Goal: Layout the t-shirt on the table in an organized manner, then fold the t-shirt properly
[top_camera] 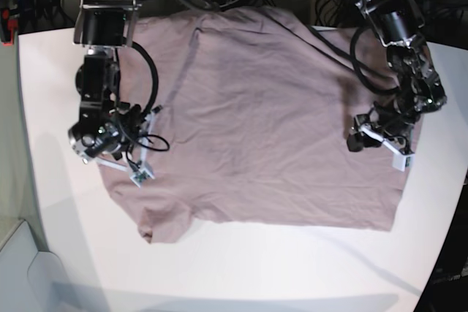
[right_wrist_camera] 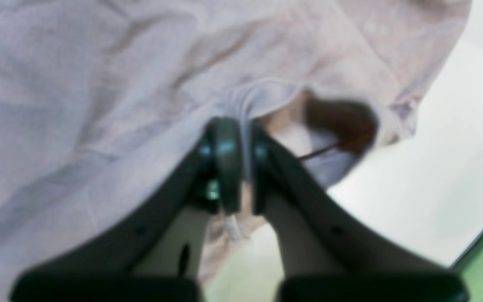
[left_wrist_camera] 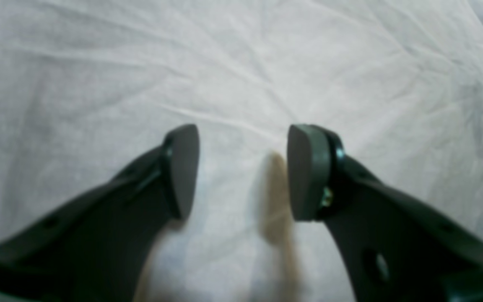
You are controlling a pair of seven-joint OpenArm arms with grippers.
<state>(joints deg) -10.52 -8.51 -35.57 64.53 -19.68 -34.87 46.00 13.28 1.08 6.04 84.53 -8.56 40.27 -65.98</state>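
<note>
T-shirt (top_camera: 256,115) lies spread mostly flat across the white worktop (top_camera: 241,268) w/ wrinkles, right gripper (right_wrist_camera: 241,167) pinched tight on a fold of its edge near a sleeve, left gripper (left_wrist_camera: 243,172) hovering over the fabric on the opposite side, jaws apart, nothing between them.

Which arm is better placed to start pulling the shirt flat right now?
Right. Its claw is already shut on an edge of the wrinkly mauve-brown cotton t-shirt, while the left claw hangs open above flat cloth.
</note>
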